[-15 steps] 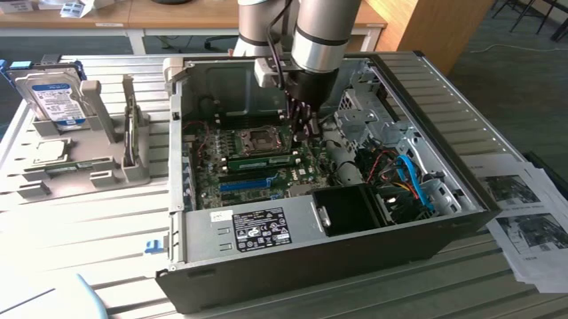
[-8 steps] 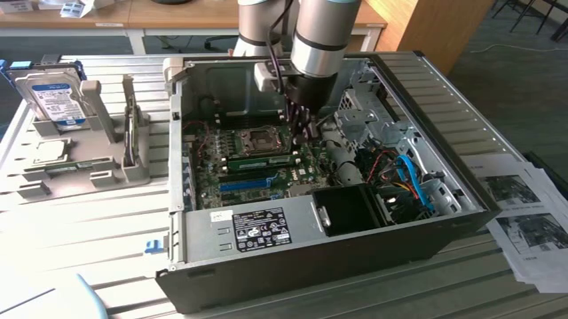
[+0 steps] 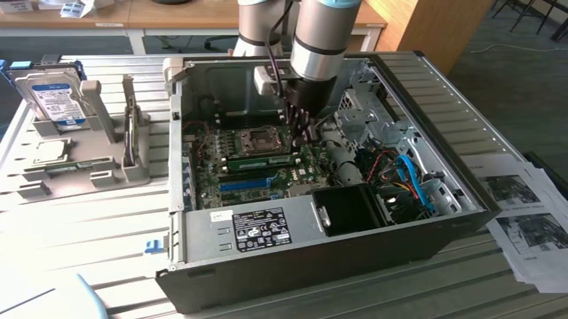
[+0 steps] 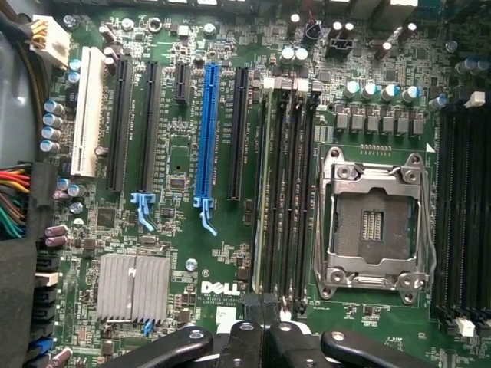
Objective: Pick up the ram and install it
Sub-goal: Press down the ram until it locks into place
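Note:
The ram [image 3: 265,160] is a long green stick standing on edge in a memory slot on the motherboard, beside the CPU socket [image 3: 262,139]. The wrist view looks down on the ram [image 4: 261,192] as a thin pale-green strip in the slot nearest the black expansion slots. My gripper [image 3: 302,133] hangs inside the open computer case [image 3: 461,219], just over one end of the stick. Its black fingertips [image 4: 265,310] are pressed together above that end. I cannot tell whether they touch the ram.
Other empty black memory slots [image 4: 295,192] lie beside the ram, and a blue expansion slot [image 4: 205,138] further off. A black fan shroud [image 3: 350,209] and blue cables [image 3: 413,179] crowd the case. A hard drive [image 3: 53,100] stands in a grey fixture [image 3: 80,166]. Papers [image 3: 523,212] lie outside.

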You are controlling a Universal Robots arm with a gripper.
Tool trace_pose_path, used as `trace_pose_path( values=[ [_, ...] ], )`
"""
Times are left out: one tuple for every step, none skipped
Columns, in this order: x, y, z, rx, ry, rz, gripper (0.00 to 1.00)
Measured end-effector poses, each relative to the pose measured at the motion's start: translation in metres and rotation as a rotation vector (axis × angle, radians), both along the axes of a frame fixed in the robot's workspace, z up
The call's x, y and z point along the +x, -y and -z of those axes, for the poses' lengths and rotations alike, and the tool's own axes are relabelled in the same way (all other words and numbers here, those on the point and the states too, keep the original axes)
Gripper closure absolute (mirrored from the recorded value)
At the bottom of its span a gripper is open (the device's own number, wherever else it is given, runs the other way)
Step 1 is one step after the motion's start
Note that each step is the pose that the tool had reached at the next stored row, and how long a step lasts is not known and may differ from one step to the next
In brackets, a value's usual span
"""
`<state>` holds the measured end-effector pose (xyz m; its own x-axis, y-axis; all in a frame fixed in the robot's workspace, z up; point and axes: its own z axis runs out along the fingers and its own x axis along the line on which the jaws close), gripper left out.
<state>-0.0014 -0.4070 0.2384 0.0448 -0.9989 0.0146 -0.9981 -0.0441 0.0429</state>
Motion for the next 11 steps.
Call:
trace_pose_path(
  values=[
    [0.0000,0.0000,0.0006,0.0000,0.0000,0.000,0.91],
    [0.0000,0.0000,0.0012,0.0000,0.0000,0.000,0.91],
    [0.0000,0.0000,0.0013,-0.0002,-0.0001,0.000,0.91],
    [0.0000,0.0000,0.0012,-0.0002,-0.0001,0.000,0.91],
    [0.0000,0.0000,0.0012,-0.0003,-0.0001,0.000,0.91],
    [0.0000,0.0000,0.0013,-0.0002,-0.0001,0.000,0.91],
    [0.0000,0.0000,0.0014,0.0000,0.0000,0.000,0.91],
    [0.0005,0.0000,0.0014,0.0000,0.0000,0.000,0.91],
    [0.0011,0.0000,0.0014,-0.0001,0.0000,0.000,0.91],
    [0.0015,0.0000,0.0014,-0.0001,0.0000,0.000,0.91],
    [0.0015,0.0000,0.0014,0.0000,0.0000,0.000,0.91]
  ],
)
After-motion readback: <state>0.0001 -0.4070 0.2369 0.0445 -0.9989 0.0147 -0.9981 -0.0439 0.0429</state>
